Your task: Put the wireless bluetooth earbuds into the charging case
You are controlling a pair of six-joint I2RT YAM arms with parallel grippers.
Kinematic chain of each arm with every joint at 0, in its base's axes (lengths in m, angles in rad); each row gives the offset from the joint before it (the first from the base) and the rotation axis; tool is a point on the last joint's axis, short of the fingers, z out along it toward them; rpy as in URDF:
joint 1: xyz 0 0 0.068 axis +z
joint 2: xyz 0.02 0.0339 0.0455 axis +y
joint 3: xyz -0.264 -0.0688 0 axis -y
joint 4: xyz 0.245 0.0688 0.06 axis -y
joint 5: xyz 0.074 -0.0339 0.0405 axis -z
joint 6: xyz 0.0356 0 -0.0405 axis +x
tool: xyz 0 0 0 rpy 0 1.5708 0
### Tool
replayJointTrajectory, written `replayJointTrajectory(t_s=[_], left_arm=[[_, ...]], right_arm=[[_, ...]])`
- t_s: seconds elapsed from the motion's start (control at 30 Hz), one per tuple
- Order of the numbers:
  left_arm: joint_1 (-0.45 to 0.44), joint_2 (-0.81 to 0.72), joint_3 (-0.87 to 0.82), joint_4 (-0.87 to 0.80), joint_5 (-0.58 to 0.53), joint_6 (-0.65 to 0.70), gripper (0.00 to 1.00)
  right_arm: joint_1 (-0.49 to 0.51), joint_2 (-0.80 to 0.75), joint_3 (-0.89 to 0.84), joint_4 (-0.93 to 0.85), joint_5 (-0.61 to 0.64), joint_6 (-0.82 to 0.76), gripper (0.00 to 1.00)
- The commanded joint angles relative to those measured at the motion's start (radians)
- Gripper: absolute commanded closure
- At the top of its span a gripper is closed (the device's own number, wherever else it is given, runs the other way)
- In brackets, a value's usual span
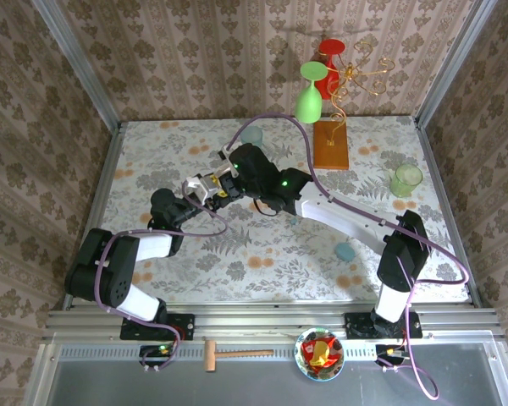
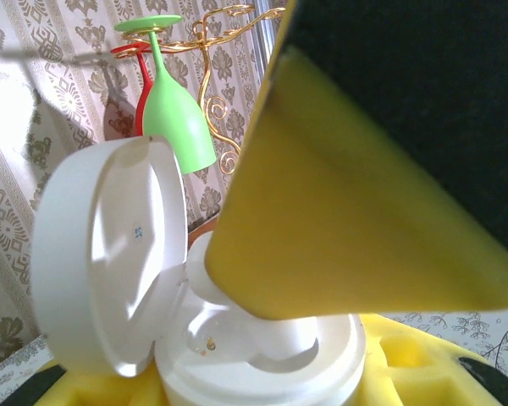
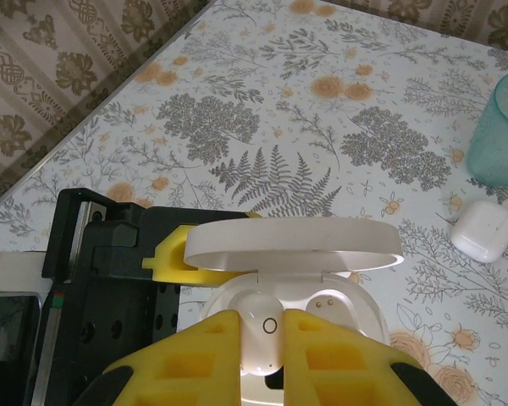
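Observation:
The white charging case (image 3: 326, 309) is held off the table with its lid (image 3: 296, 247) hinged open. My left gripper (image 2: 262, 391) is shut on the case base (image 2: 262, 372), its yellow fingers (image 2: 419, 359) pressing both sides. My right gripper (image 3: 263, 318) is opening around a white earbud (image 3: 268, 342) in the case's left socket. The right socket (image 3: 325, 301) is empty, with gold contacts showing. From above, both grippers meet at mid-table, the left gripper (image 1: 199, 188) just left of the right gripper (image 1: 225, 181).
A teal cup (image 3: 499, 127) and a small white glossy object (image 3: 485, 230) sit on the table beyond the case. A light blue object (image 1: 345, 251) lies under the right arm. A green cup (image 1: 405, 180) stands far right. A gold rack on a wooden base (image 1: 331, 145) holds hanging glasses.

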Motion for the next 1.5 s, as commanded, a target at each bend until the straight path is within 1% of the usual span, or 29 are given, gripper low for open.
replayJointTrajectory(t_s=[0.0,0.13,0.27,0.4,0.53,0.67,0.87,0.97,1.03,1.1,1.2,1.3,1.4,1.47], left_arm=[[-0.003,-0.019,0.007,0.027,-0.002,0.012,0.76],[-0.005,-0.018,0.009,0.025,-0.006,0.010,0.76],[-0.003,-0.013,0.008,0.027,-0.008,0.008,0.76],[-0.003,-0.008,0.009,0.026,-0.008,0.010,0.76],[-0.005,-0.001,0.012,0.026,-0.007,0.012,0.76],[-0.004,0.005,0.014,0.026,-0.009,0.018,0.76],[0.035,0.006,0.002,0.027,-0.016,0.025,0.76],[0.065,0.001,-0.006,0.027,-0.020,0.024,0.76],[0.085,-0.006,-0.012,0.027,-0.028,0.022,0.76],[0.102,-0.016,-0.018,0.027,-0.041,0.021,0.76],[0.115,-0.037,-0.025,0.027,-0.056,0.018,0.76],[0.118,-0.058,-0.035,0.025,-0.077,0.020,0.76],[0.126,-0.078,-0.046,0.024,-0.090,0.022,0.76],[0.131,-0.091,-0.052,0.025,-0.098,0.022,0.76]], right_arm=[[0.000,0.020,0.010,-0.031,0.006,-0.022,0.85],[0.001,0.045,0.034,-0.048,-0.046,-0.018,0.83],[0.002,0.046,0.034,-0.042,-0.064,-0.005,0.81],[0.003,0.022,0.023,-0.034,-0.054,0.001,0.74],[0.003,-0.020,-0.004,-0.007,-0.029,0.006,0.71],[0.001,-0.066,-0.045,0.024,0.005,0.008,0.63],[-0.011,-0.192,-0.218,0.178,0.061,0.035,0.58],[-0.040,-0.247,-0.334,0.275,0.077,0.099,0.57],[-0.079,-0.254,-0.383,0.305,0.068,0.156,0.57],[-0.121,-0.229,-0.399,0.307,0.024,0.195,0.56],[-0.170,-0.140,-0.378,0.294,-0.071,0.221,0.56],[-0.190,-0.009,-0.296,0.237,-0.144,0.222,0.56],[-0.194,0.130,-0.187,0.169,-0.170,0.224,0.57],[-0.192,0.224,-0.103,0.114,-0.163,0.222,0.58]])
